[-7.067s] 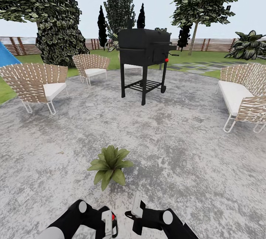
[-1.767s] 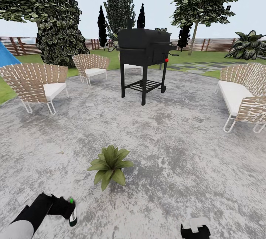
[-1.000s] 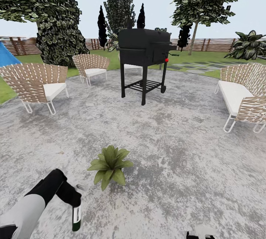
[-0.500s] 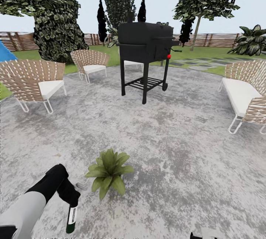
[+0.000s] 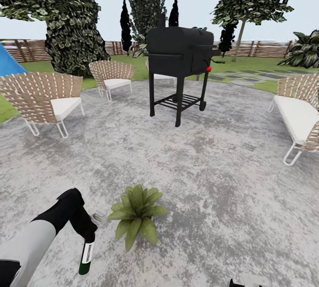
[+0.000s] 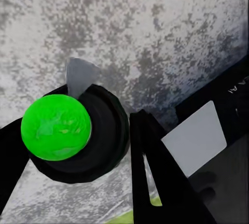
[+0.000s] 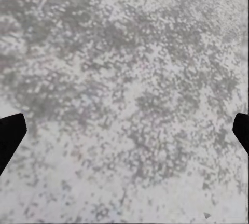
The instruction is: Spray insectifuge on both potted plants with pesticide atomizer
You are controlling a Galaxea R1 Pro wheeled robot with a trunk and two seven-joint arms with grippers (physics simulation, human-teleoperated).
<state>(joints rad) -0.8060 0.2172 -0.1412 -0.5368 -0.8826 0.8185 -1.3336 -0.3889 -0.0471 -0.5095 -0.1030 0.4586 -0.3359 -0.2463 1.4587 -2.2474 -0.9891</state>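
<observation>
One potted plant (image 5: 136, 216), a low rosette of pointed green leaves, stands on the grey mottled patio (image 5: 212, 176) at the head view's lower centre. The second potted plant is out of view. My left gripper (image 5: 90, 232) is shut on the pesticide atomizer (image 5: 86, 257), a dark bottle with a white label hanging just left of the plant. In the left wrist view its bright green cap (image 6: 56, 126) sits between my black fingers (image 6: 155, 177). My right gripper (image 7: 124, 130) is open over bare patio, its tips wide apart; it shows at the head view's bottom edge (image 5: 246, 281).
A black grill (image 5: 179, 56) stands mid-patio. Woven chairs (image 5: 42, 98) (image 5: 111, 76) line the left side and a woven sofa (image 5: 301, 118) the right. Behind them are lawn, stepping stones (image 5: 248, 76), a slatted fence (image 5: 261, 48) and tall trees (image 5: 71, 25).
My left arm still holds the atomizer beside the plant, and my right gripper is still at the frame's bottom. The camera has shifted, sliding the whole scene a little right.
</observation>
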